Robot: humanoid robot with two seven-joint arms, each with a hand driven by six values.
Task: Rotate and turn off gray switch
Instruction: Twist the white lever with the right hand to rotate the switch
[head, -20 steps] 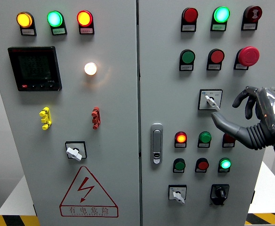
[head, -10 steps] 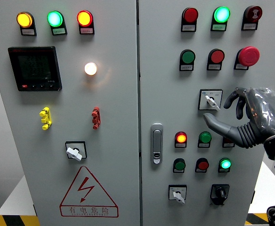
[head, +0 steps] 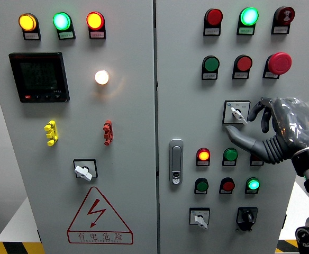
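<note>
Right hand (head: 265,129) has slid left across the cabinet since a second ago, closing on the gray switch (head: 237,113)

The switch sits in its square plate on the right door, just left of the hand, its lever slanting from upper left to lower right; fingers are spread and curled, the thumb just under the plate, clamped on nothing; only this hand shows; no containers appear

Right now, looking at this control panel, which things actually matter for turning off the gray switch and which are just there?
Part of the job:
- gray switch, mid right door
- right hand, fingers spread, closing in on it

Just there:
- red mushroom button
- door handle
- black display
- lit white lamp
- black selector
- warning triangle
</note>
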